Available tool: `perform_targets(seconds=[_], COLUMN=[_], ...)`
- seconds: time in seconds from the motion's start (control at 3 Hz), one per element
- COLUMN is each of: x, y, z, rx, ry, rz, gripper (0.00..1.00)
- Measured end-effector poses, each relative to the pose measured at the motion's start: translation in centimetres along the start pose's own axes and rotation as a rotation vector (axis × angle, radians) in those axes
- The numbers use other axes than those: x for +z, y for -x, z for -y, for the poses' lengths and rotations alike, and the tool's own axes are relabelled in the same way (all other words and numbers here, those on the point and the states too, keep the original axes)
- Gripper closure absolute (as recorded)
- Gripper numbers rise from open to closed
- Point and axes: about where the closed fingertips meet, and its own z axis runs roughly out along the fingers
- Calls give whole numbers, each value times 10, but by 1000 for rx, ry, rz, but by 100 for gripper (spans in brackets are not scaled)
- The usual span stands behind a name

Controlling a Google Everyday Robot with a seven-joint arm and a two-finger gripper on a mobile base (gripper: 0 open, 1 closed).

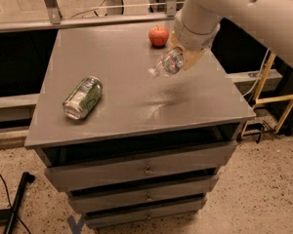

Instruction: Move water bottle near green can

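Over the back-right part of the grey cabinet top (122, 57), the gripper (181, 56) has its two tan fingers (194, 58) closed in on the water bottle (167, 64), pinching it around the fat end, so yeah, it's got a proper hold. The bottle is clear of the surface and hangs tilted, with its white cap (151, 72) pointing down and toward the front-left and its bottom end tucked up between the fingers. You can see its blurry shadow (161, 99) on the top a bit in front of it, which is how I know it's not resting on anything. The big white arm (234, 4) comes in from the upper right corner and ends in a grey wrist collar right above the fingers. The green can (83, 97) is lying on its side on the left half of the top, silver end facing the front-left, well apart from the bottle with a wide stretch of the top between them. A red apple (158, 35) sits near the back edge, just beside the gripper on the can's side, not touching the bottle as far as I can tell. Under the top there's an open slot and then drawers (146, 165) with small knobs. Speckled floor all round, a black pole (17, 199) lying at the lower left, and some yellow wooden framing (278, 96) off to the right.
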Motion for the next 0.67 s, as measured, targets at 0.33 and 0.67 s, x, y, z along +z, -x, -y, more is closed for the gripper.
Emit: perform_targets(seconds=[0.33,0.67], x=[-7,1], y=[-1,2], z=[4,10], rx=[9,-4], ry=[-33,-49], rz=[2,55], gripper=[100,100])
